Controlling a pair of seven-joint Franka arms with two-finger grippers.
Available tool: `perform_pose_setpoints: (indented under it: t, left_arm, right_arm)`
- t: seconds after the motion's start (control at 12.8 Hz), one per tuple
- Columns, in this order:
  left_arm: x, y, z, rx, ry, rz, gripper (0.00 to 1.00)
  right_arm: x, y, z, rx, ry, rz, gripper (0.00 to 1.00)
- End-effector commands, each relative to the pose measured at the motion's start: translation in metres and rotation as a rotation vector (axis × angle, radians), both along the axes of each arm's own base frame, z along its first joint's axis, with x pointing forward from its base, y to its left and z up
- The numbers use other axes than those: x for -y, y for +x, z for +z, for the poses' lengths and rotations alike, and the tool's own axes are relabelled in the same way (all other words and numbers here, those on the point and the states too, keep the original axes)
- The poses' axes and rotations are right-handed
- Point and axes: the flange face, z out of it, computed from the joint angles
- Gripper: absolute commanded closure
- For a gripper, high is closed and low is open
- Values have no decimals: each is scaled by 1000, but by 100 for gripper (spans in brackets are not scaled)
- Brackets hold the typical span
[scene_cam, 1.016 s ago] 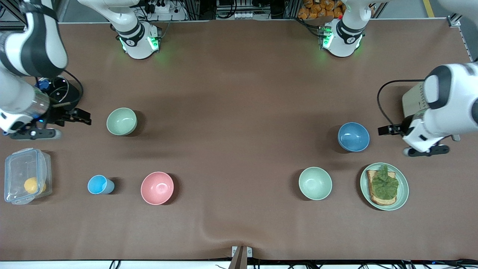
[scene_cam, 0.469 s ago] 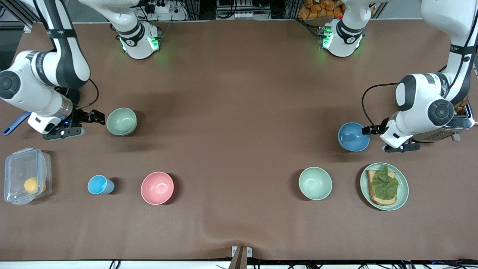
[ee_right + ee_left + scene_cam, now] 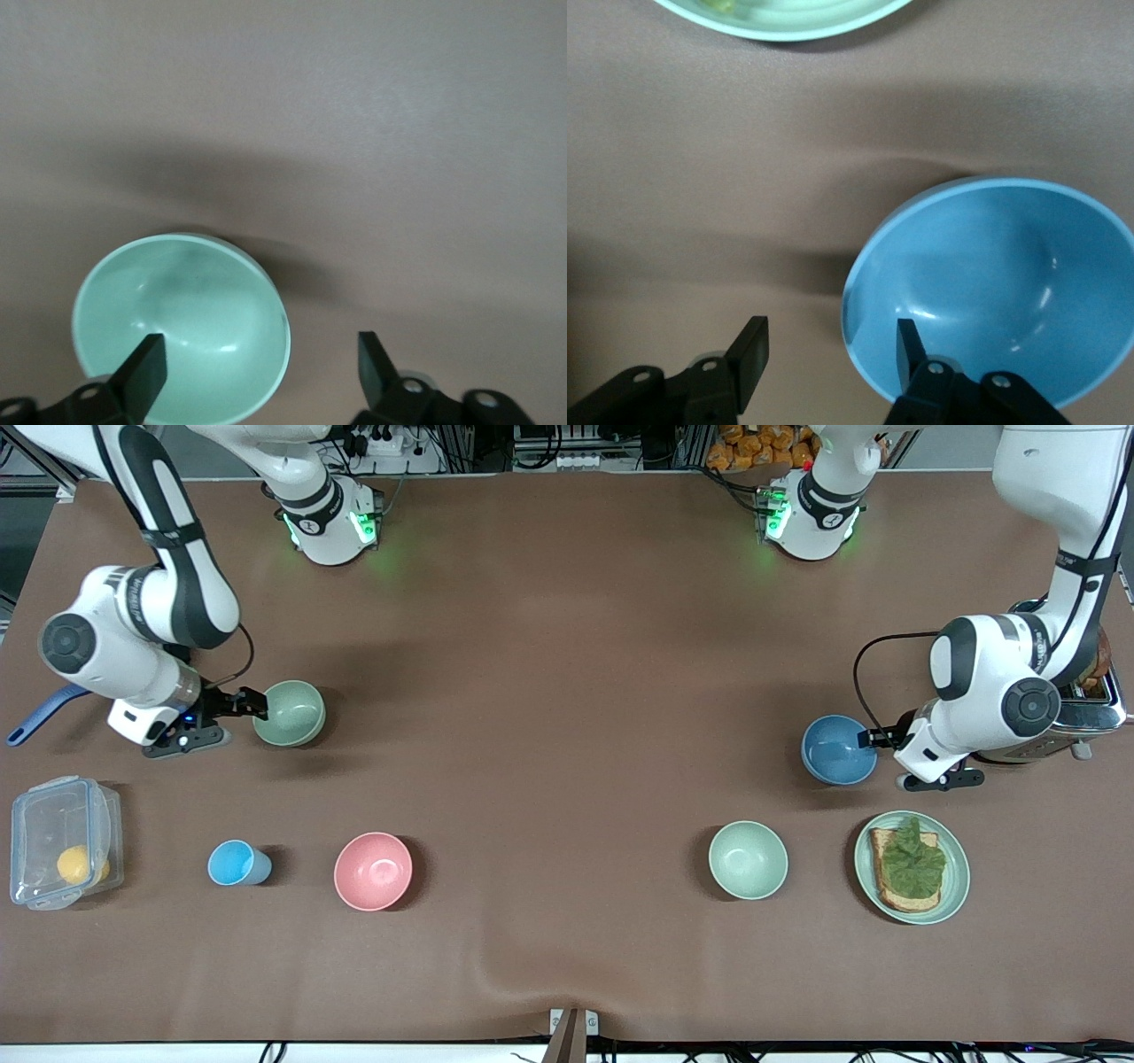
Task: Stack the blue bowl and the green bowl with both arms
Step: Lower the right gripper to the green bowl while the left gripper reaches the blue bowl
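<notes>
Closest to the front camera sit the pink bowl [image 3: 373, 871] and, just beside it toward the right arm's end of the table, a small light-blue cup [image 3: 235, 863]. At that end's edge is a clear lidded box [image 3: 62, 841] with something yellow inside. In the same row toward the left arm's end stand a pale mint bowl [image 3: 748, 859] and a pale-green plate [image 3: 957, 868] carrying toast topped with a leaf.

A row farther from the camera are the 2 bowls that matter. The blue bowl [image 3: 838, 749] rests upright on the brown table [image 3: 567, 691] at the left arm's end, farther from the camera than the mint bowl and the plate. The left gripper [image 3: 879, 737] is down at its rim, partly open: in the left wrist view 1 finger [image 3: 909, 344] dips inside the blue bowl [image 3: 992, 283] while the other stays outside its wall, so the rim lies between them, not yet pinched.

The green bowl [image 3: 290, 712] stands upright at the right arm's end, farther from the camera than the pink bowl. The right gripper [image 3: 252, 703] is at its rim, wide open; the right wrist view shows 1 finger [image 3: 146, 367] over the bowl's [image 3: 182, 323] hollow and the other outside it. Nothing is gripped.

A toaster [image 3: 1090, 708] stands near the left arm's wrist, partly hidden by it.
</notes>
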Motion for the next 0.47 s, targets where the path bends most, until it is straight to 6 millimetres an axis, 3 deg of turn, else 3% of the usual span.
perform_pose_setpoints:
  t: [0.0,0.08,0.16,0.39]
  left_arm:
    - [-11,5,-2,15,-1,23,36]
    - [-11,5,-5,10,-1,26,40]
    - [-11,6,-7,9,-5,31,46]
    - [-18,7,-12,3,-6,44,50]
  right_arm:
    - [16,-14,-29,9,9,23,17]
    - [25,-14,-35,14,10,26,18]
    - [30,-15,-42,17,10,29,27]
    - [27,-17,-48,13,41,-14,94]
